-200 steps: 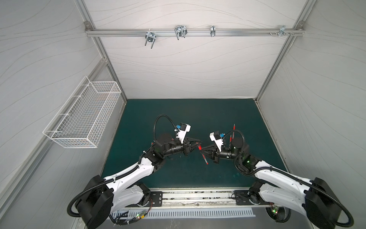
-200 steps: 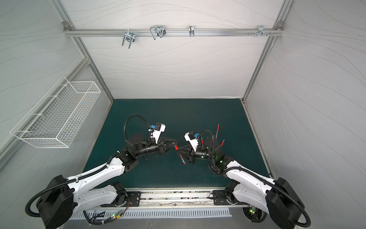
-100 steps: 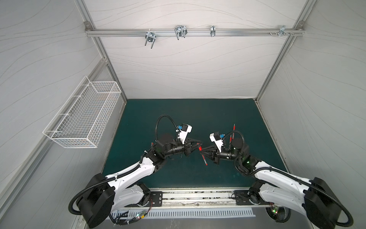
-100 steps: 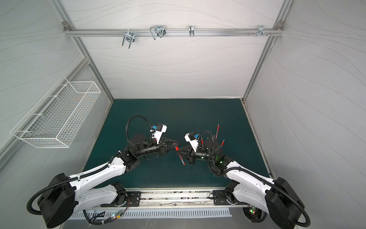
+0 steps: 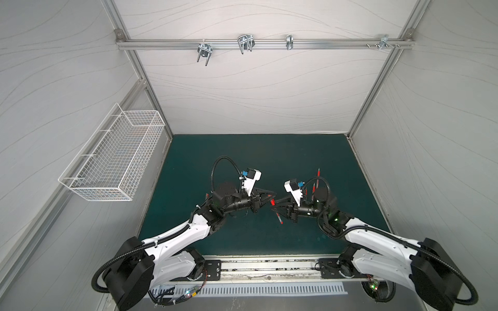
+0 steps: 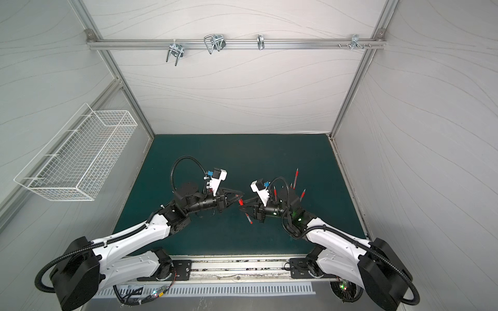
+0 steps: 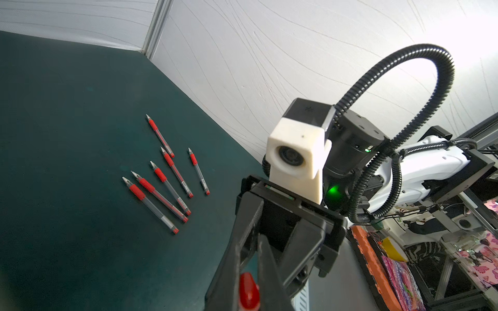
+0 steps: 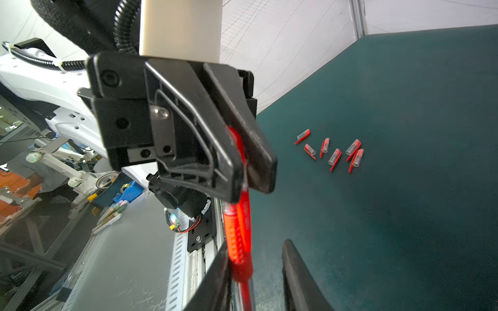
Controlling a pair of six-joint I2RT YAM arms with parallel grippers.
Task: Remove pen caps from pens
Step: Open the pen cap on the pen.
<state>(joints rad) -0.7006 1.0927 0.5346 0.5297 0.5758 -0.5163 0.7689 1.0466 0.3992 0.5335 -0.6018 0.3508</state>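
"Where is the pen cap?"
"The left claw (image 7: 249,280) pinches the pen cap (image 7: 249,292) tight. The right claw (image 8: 256,245) stands open around the pen (image 8: 234,242)."
"What else?"
"Six bare pens (image 7: 170,187) and six loose caps (image 8: 335,157) lie on the green surface (image 5: 242,161). From above, the right arm (image 5: 323,199) hides some pens."

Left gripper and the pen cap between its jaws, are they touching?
Touching. Right wrist view shows the left gripper, jaws pressed on both sides of the pen cap.

Red pen caps (image 8: 357,157), dark-teal mat (image 8: 404,215)
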